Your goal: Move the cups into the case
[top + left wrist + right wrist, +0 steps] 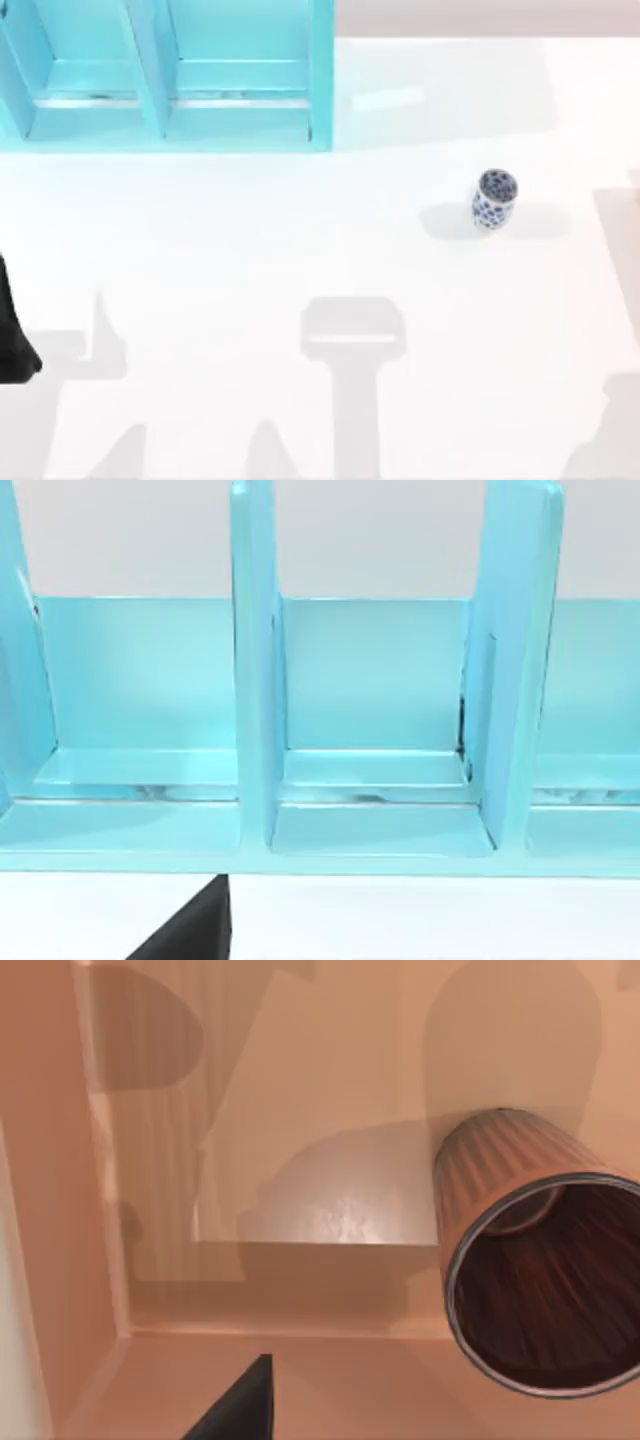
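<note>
The white cup (494, 199) stands alone on open table (250, 250) — well right of the case (322, 90) — either gripper's state I cannot tell.

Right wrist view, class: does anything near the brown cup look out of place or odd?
Yes. The ribbed brown cup appears against tan, wood-like surfaces, not the white table or the blue case. In the top view, the blue-patterned cup stands upright on the table, apart from the case. Nothing looks spilled or damaged.

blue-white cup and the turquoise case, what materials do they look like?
Blue-patterned cup: likely glazed ceramic, white body with blue floral print, though that's a guess from the pattern. Case: looks like painted wood or board, flat panels, uniform turquoise coat with a soft sheen on the shelf floors.
</note>
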Action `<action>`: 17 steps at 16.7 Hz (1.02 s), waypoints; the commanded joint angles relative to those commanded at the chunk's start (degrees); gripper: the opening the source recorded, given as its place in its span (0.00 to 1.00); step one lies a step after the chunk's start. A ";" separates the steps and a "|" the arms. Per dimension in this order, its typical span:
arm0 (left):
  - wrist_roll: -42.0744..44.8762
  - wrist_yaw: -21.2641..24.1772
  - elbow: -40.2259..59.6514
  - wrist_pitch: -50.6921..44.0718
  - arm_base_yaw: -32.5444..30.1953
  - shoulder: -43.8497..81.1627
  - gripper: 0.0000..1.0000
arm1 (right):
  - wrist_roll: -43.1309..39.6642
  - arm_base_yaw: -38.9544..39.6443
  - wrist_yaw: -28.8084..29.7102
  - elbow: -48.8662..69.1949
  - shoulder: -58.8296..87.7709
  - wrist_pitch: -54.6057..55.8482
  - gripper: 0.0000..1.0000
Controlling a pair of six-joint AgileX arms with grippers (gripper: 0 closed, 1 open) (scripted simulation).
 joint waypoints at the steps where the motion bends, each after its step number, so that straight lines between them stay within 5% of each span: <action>1: 0.00 0.00 0.00 0.00 0.00 0.00 1.00 | 0.00 0.00 0.00 0.00 0.00 0.00 1.00; 9: 0.00 0.00 0.00 0.00 0.00 0.00 1.00 | -0.18 -0.03 -0.18 2.26 0.15 -2.13 1.00; 17: 0.00 0.00 0.00 0.00 0.00 0.00 1.00 | -0.48 -0.30 -0.29 21.59 1.14 -20.62 1.00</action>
